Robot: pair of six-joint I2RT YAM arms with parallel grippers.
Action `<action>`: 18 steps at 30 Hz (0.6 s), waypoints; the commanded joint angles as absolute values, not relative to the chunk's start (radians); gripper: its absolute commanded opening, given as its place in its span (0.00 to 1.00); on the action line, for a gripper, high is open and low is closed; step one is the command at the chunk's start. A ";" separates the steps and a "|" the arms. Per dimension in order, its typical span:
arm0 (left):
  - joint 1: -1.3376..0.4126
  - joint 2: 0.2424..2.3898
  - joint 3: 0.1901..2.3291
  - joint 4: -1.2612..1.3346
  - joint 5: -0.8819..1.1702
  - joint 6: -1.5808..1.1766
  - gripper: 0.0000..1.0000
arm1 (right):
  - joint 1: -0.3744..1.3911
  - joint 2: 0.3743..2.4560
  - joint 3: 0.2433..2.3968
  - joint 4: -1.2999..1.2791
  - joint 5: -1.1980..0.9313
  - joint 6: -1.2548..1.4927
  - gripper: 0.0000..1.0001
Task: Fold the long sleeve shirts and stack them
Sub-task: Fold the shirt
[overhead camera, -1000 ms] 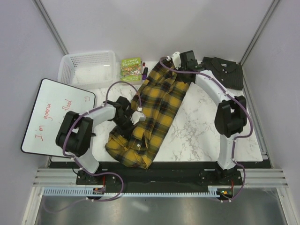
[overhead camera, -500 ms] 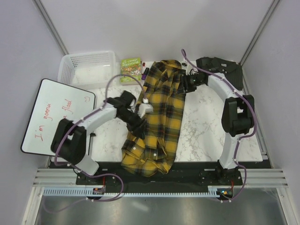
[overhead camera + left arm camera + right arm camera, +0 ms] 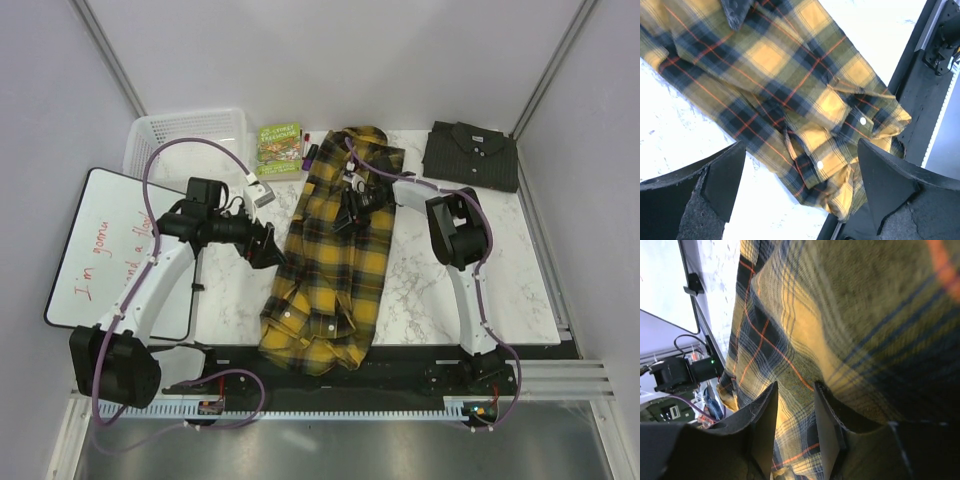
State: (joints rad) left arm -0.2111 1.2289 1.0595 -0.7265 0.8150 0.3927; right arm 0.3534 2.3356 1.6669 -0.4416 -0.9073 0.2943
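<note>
The yellow-and-black plaid long sleeve shirt [image 3: 330, 260] lies stretched out down the middle of the table, its lower end bunched at the near edge [image 3: 860, 120]. The dark grey shirt [image 3: 470, 155] lies folded at the back right. My left gripper [image 3: 270, 248] hovers just left of the plaid shirt, open wide with nothing between its fingers [image 3: 800, 200]. My right gripper [image 3: 348, 210] is low over the plaid shirt's upper part. Its jaws stand a little apart, and the plaid cloth [image 3: 790, 315] shows behind the gap [image 3: 795, 387].
A white basket [image 3: 190, 145] stands at the back left, with a green book [image 3: 280, 145] and markers [image 3: 308, 152] beside it. A whiteboard [image 3: 110, 250] lies off the table's left side. Bare marble [image 3: 430, 270] shows right of the plaid shirt.
My left gripper let go of the plaid shirt, opened wide and rose. My right gripper moved left from the shirt's right edge onto the cloth.
</note>
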 commanded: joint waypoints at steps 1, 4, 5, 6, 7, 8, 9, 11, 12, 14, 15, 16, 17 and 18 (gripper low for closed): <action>-0.204 1.186 1.019 -0.695 0.832 0.405 0.99 | 0.321 2.456 1.862 -0.602 -0.693 0.133 0.43; -0.207 1.158 0.970 -0.634 0.834 0.393 0.99 | 0.307 2.503 2.038 -0.730 -0.579 0.008 0.43; -0.222 1.152 0.951 -0.577 0.827 0.374 0.99 | 0.304 2.519 2.086 -0.764 -0.524 -0.041 0.44; -0.242 1.146 0.924 -0.563 0.816 0.370 0.99 | 0.304 2.554 2.188 -0.834 -0.500 -0.067 0.43; -0.270 1.146 0.916 -0.554 0.781 0.374 0.99 | 0.302 2.566 2.228 -0.863 -0.476 -0.096 0.44; -0.344 1.146 0.908 -0.539 0.758 0.389 0.99 | 0.304 2.575 2.262 -0.889 -0.436 -0.159 0.44; -0.389 1.143 0.887 -0.526 0.723 0.408 0.99 | 0.308 2.579 2.299 -0.929 -0.410 -0.194 0.44; -0.469 1.143 0.871 -0.497 0.632 0.405 0.99 | 0.308 2.550 2.292 -0.957 -0.393 -0.286 0.45; -0.471 1.147 0.874 -0.486 0.620 0.391 0.99 | 0.307 2.483 2.234 -0.972 -0.403 -0.307 0.48; -0.471 1.183 0.891 -0.498 0.546 0.403 0.99 | 0.307 2.378 2.125 -0.954 -0.439 -0.324 0.50; -0.468 1.199 0.900 -0.543 0.542 0.485 0.99 | 0.307 2.264 2.005 -0.924 -0.489 -0.321 0.54; -0.469 1.230 0.902 -0.567 0.561 0.542 0.99 | 0.311 2.209 1.952 -0.911 -0.512 -0.310 0.55; -0.472 1.250 0.894 -0.586 0.563 0.613 0.99 | 0.314 2.122 1.871 -0.901 -0.526 -0.299 0.56; -0.479 1.270 0.890 -0.591 0.554 0.629 0.97 | 0.318 2.088 1.841 -0.893 -0.537 -0.285 0.59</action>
State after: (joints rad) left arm -0.4747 1.1992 0.8780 -0.5690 0.6209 0.4465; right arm 0.3183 2.3497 1.9980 -0.8608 -0.5163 -0.2310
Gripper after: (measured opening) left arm 0.991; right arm 0.554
